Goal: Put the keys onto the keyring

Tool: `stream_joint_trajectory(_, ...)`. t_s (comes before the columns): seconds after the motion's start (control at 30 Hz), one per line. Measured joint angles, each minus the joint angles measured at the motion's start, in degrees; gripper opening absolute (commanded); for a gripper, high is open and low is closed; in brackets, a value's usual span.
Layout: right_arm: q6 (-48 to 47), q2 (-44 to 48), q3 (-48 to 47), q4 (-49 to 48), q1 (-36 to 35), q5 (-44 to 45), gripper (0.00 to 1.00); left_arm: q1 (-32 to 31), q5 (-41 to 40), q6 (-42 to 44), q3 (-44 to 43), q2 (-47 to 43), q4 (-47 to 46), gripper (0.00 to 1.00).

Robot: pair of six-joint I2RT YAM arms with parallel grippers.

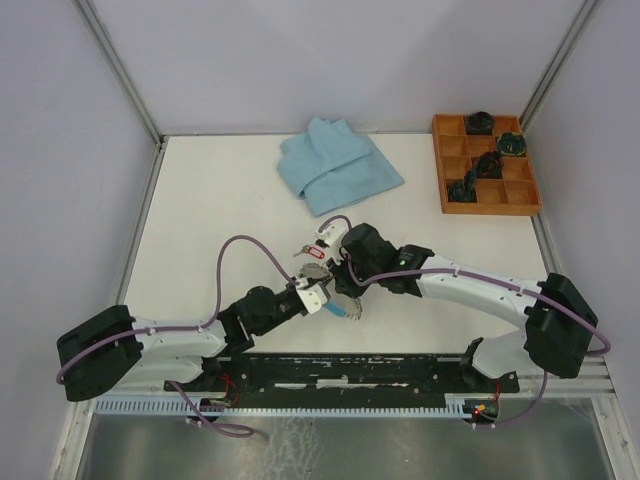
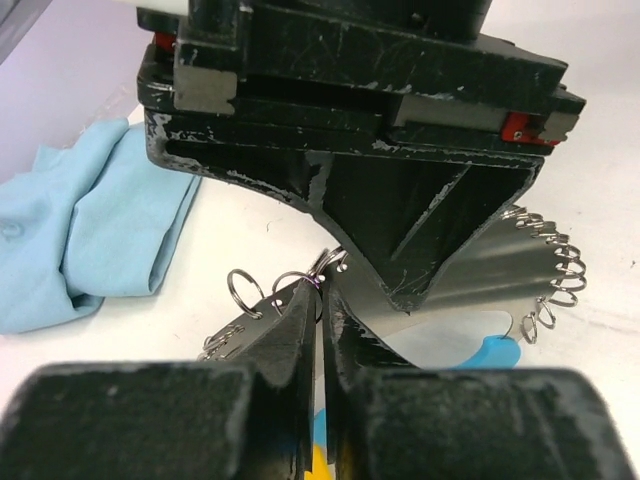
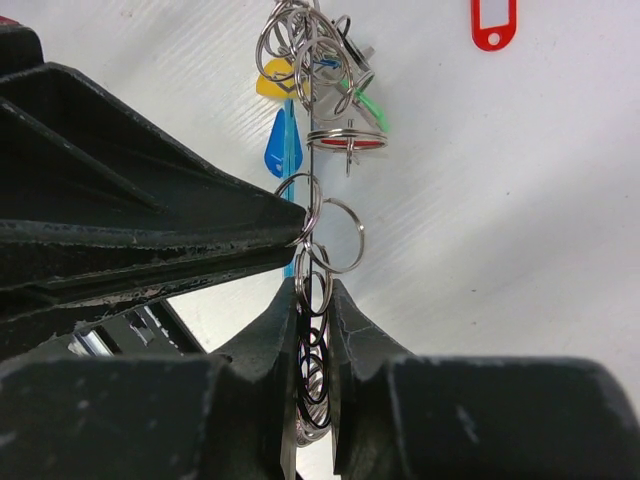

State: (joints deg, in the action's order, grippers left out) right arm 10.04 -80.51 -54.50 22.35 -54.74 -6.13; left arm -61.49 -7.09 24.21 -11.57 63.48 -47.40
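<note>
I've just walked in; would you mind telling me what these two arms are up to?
Both arms meet over the middle of the table, working on the keyring. The right tool is shut on the keyring, which has coloured key tags bunched at its far end. The left tool is shut and empty right beside it. A red tag lies loose on the table nearby. The blue cloth and wooden tray sit untouched at the far side.

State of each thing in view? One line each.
Left tool: shut, empty.
Right tool: shut on keyring.
Keyring: held, coloured tags on it.
Red-tagged key: loose on table.
Cloth: folded, lying flat.
Tray: some compartments hold dark items.
</note>
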Motion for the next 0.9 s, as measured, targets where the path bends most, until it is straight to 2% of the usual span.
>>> stream_joint_trajectory(0.23,-0.4,0.0,-0.1,0.0,-0.3,0.9,0.01,-0.1,-1.6,-1.6,0.0,0.1,-1.0,0.03)
stream_joint_trajectory(0.4,-0.5,0.0,-0.2,0.5,-0.8,1.0,0.01,1.0,-1.6,-3.1,3.5,-3.0,-4.7,0.03)
stream_joint_trajectory(0.67,-1.0,0.1,-0.2,0.4,-1.0,0.7,0.01,6.3,4.2,-9.6,6.4,-3.7,-9.8,0.03)
stream_joint_trajectory(0.9,-2.3,1.0,-0.2,1.3,-1.0,2.2,0.01,7.5,6.3,-14.7,6.4,-2.7,-11.4,0.03)
